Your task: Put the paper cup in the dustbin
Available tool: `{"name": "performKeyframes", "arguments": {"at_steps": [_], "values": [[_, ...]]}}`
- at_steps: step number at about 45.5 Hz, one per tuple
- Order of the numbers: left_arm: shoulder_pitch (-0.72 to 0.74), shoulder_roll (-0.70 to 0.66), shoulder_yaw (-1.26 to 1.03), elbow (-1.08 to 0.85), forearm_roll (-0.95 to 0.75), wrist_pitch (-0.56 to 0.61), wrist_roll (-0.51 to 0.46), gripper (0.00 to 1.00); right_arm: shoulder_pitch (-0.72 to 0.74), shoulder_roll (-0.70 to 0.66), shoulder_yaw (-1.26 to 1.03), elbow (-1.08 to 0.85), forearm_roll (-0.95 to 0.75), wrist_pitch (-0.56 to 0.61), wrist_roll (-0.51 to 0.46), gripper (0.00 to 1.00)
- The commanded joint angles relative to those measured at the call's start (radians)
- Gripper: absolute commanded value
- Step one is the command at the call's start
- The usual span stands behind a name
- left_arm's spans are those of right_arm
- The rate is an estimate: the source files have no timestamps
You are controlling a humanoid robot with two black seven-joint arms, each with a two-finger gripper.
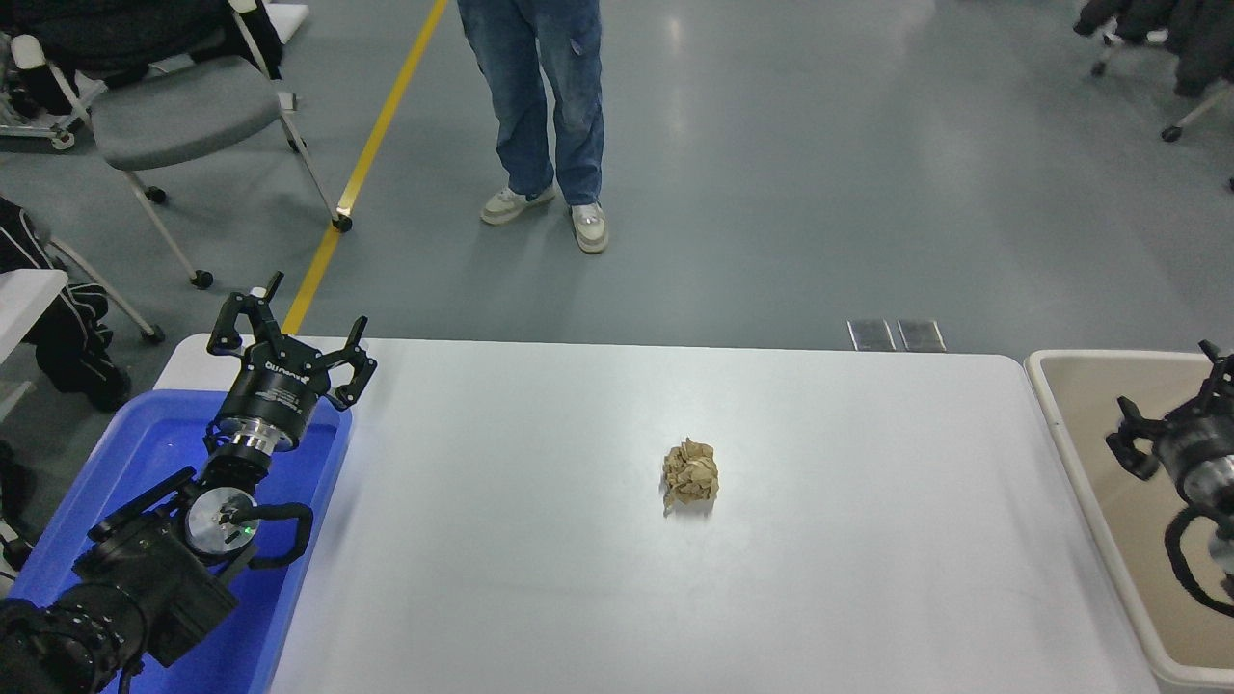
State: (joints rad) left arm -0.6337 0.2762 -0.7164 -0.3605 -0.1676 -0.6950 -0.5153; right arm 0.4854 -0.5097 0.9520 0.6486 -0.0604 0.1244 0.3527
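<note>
No paper cup shows in this view. The beige dustbin (1080, 453) stands off the table's right end, its inside partly hidden by my right arm. My right gripper (1165, 384) hangs over the dustbin with its fingers spread and nothing between them. My left gripper (289, 333) is parked open and empty at the lower left, over the far edge of the blue tub.
A crumpled brown paper ball (690, 474) lies near the middle of the white table (868, 578). A blue plastic tub (145, 453) sits at the left end under my left arm. A person in jeans (545, 96) stands beyond the table, and a grey chair (183, 116) is at the far left.
</note>
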Motion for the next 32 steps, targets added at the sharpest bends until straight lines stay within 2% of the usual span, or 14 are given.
{"name": "performKeyframes", "arguments": {"at_steps": [1,6,13,32], "values": [[0.0,0.0,0.0,0.0,0.0,0.0,0.0,1.0,-0.08,0.141,0.211,0.183,-0.308,-0.032,0.034,0.99],[0.0,0.0,0.0,0.0,0.0,0.0,0.0,1.0,-0.09,0.212,0.218,0.181,-0.364,-0.031,0.048,0.99],[0.0,0.0,0.0,0.0,0.0,0.0,0.0,1.0,-0.085,0.25,0.22,0.16,-0.391,-0.037,0.147,0.99],[0.0,0.0,0.0,0.0,0.0,0.0,0.0,1.0,-0.083,0.257,0.199,0.138,-0.391,-0.029,0.158,0.99]]}}
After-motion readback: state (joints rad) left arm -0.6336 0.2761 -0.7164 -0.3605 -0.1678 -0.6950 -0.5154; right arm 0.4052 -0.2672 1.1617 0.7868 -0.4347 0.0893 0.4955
